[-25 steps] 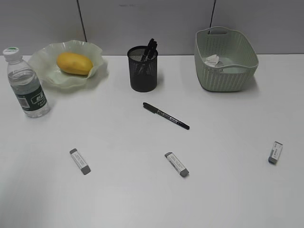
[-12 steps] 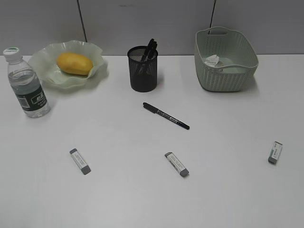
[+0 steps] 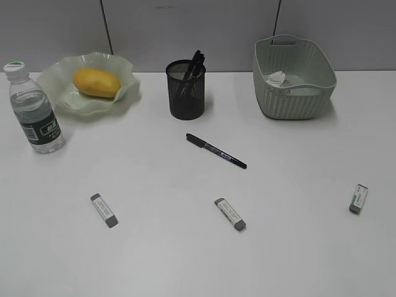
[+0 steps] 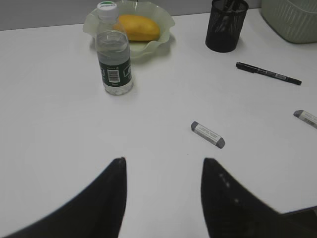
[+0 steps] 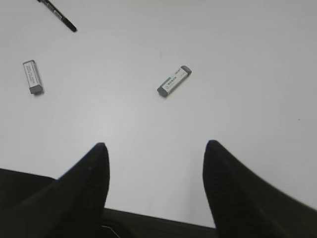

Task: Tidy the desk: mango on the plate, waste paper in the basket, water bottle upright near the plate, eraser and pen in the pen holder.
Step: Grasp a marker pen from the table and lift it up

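Observation:
The mango (image 3: pixel 96 82) lies on the wavy green plate (image 3: pixel 59 93) at the back left. The water bottle (image 3: pixel 34 110) stands upright just left of the plate. The waste paper (image 3: pixel 276 78) lies inside the basket (image 3: pixel 292 99) at the back right. The black mesh pen holder (image 3: pixel 185 93) holds pens. A black pen (image 3: pixel 216 151) lies on the white desk (image 3: pixel 154 179). Three erasers lie on it: left (image 3: pixel 104 210), middle (image 3: pixel 230 214), right (image 3: pixel 358 198). My left gripper (image 4: pixel 163 166) and my right gripper (image 5: pixel 154 148) are open and empty, out of the exterior view.
The left wrist view shows the bottle (image 4: pixel 113 62), the mango (image 4: pixel 138 27), the pen (image 4: pixel 268 74) and the left eraser (image 4: pixel 208 135). The right wrist view shows the right eraser (image 5: pixel 174 81), the middle eraser (image 5: pixel 32 77) and the near desk edge.

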Motion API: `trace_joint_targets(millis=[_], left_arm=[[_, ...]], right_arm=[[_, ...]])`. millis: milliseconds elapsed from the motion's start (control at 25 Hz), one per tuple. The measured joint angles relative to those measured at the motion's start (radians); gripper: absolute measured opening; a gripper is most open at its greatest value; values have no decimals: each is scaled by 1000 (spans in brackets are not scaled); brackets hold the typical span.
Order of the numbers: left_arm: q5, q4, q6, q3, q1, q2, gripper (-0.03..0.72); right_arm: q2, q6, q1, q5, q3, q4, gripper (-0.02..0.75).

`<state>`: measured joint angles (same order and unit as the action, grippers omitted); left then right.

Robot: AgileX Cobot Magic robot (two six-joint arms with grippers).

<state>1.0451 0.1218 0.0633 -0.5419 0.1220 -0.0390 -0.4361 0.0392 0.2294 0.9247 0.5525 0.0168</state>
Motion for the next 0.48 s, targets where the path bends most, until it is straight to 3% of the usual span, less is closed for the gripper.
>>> trace_joint_targets(millis=[280,480], left_arm=[[1,-1,-1,0,0,0,376],[1,-1,-1,0,0,0,376]], right_arm=[[-419,-45,0,-242,17,0,477],[-742,-107,5,-258,183,0,477]])
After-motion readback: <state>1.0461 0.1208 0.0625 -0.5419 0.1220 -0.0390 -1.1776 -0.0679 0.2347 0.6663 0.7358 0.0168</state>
